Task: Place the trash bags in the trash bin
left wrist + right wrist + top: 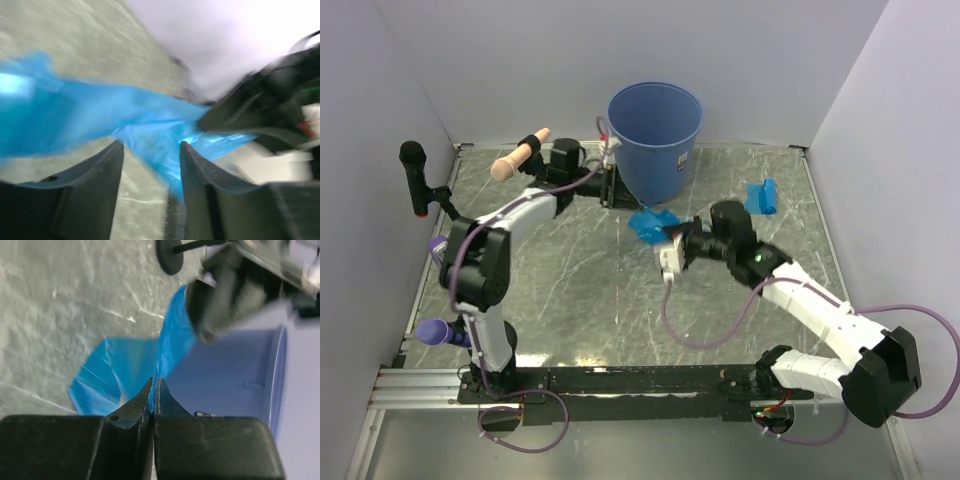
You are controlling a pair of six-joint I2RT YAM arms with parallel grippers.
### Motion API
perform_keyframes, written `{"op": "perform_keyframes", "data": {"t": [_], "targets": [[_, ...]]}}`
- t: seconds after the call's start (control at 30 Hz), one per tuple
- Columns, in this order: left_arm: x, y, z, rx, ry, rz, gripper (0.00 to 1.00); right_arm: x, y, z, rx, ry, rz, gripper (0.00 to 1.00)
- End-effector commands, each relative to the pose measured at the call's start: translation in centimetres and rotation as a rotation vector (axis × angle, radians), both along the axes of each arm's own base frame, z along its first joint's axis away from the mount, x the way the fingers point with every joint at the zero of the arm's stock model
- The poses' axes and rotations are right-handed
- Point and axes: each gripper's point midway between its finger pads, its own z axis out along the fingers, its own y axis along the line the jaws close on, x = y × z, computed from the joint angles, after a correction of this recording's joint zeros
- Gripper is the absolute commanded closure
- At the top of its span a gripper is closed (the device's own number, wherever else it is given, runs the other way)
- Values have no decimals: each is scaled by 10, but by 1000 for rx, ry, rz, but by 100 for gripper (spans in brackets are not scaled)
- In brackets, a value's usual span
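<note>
Right gripper (pixel 154 390) clenched on a blue trash bag (pixel 112 372) in the air in front of the trash bin (pixel 660 160).

Its fully closed fingers pinch a thin fold of film, and the rest of the bag hangs clear of the table (pixel 570 300) between the grippers. The left gripper (pixel 150 160) has its jaws parted with film between them, though blur hides whether the film touches either pad. To do this step well, the right arm should probably lift until the trailing film clears the thick rim, centre over the opening, then release, while the left arm backs away to avoid snagging. The bag is glossy, translucent bright blue, crumpled and limp. A second small bag (pixel 761 196) lies on the table, well apart from both grippers.
</note>
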Motion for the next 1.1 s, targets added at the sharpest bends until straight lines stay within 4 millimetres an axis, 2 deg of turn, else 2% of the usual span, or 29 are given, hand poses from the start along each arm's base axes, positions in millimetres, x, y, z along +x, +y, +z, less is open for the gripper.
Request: {"op": "perform_keyframes", "data": {"t": [0.0, 0.07, 0.17, 0.2, 0.27, 0.37, 0.53, 0.67, 0.83, 1.07], "targets": [[14, 43, 67, 99, -467, 216, 43, -4, -2, 58, 176, 387, -121, 100], [5, 58, 89, 110, -634, 251, 37, -8, -3, 61, 189, 556, -152, 100], [-23, 71, 105, 136, -915, 185, 32, -14, -3, 64, 208, 693, -173, 100], [-33, 73, 106, 149, -969, 162, 31, -16, -3, 68, 222, 707, -173, 100], [-41, 71, 101, 188, -1065, 110, 31, -17, -2, 73, 243, 722, -176, 100], [-42, 61, 97, 214, -1150, 46, 30, -16, 1, 80, 257, 744, -180, 100], [-36, 40, 93, 203, -1214, -7, 30, -15, 3, 86, 279, 749, -179, 100], [-35, 24, 89, 185, -1205, -81, 33, -15, 2, 92, 290, 743, -186, 100], [-35, 19, 87, 172, -1178, -122, 38, -12, 1, 89, 299, 749, -209, 100], [-33, 14, 80, 158, -1151, -151, 59, -5, 4, 93, 333, 751, -223, 100]]}}
